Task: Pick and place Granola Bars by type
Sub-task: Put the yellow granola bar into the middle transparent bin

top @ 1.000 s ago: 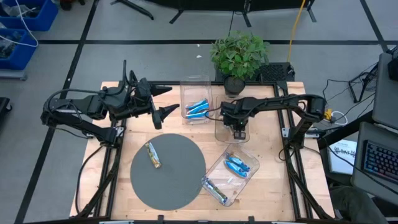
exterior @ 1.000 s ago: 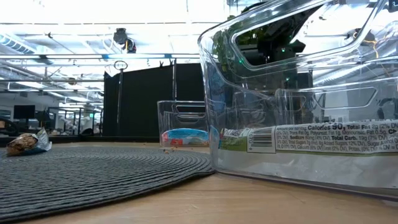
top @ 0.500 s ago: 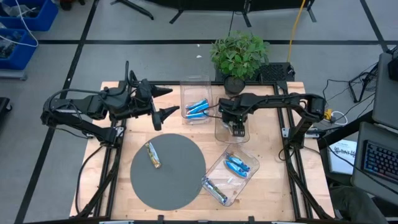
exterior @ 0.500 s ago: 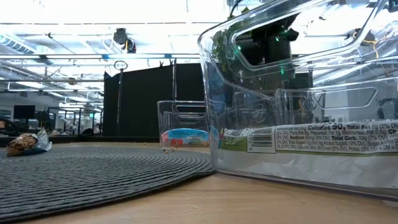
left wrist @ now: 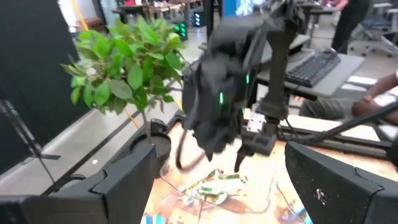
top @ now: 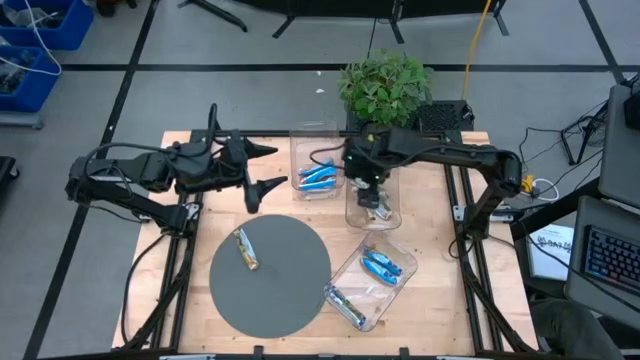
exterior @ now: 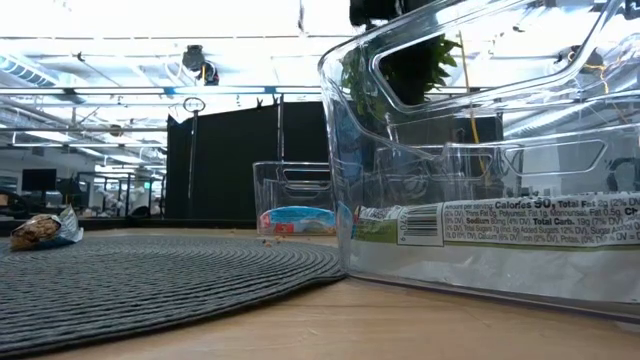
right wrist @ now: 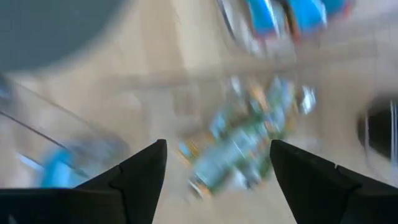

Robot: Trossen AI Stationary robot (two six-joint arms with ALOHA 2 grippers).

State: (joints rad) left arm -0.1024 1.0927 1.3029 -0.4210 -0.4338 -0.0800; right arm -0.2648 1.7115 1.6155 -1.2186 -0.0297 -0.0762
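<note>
My right gripper (top: 368, 185) (right wrist: 217, 186) hangs open above the middle clear bin (top: 352, 215), fingers pointing down. A green-and-tan granola bar (right wrist: 236, 152) (top: 373, 200) lies on that bin's floor below it. Blue bars (top: 318, 175) lie in the far bin (top: 315, 135). The near right bin (top: 345, 270) holds blue bars (top: 383, 265) and a silvery one (top: 345, 305). A tan bar (top: 245, 248) (exterior: 40, 230) lies on the round grey mat (top: 285, 290). My left gripper (top: 278, 163) waits open, left of the far bin, above the table.
A potted plant (top: 385, 90) stands at the far edge, right behind the bins. In the low view the near bin's clear wall (exterior: 480, 240) fills the right half. Bare wood shows at the table's near left (top: 195, 300) and far right (top: 425, 200).
My right gripper has opened and let go of the green-and-tan bar, which now lies in the middle bin. The gripper has then risen out of the bin and drawn toward the table's far edge.
</note>
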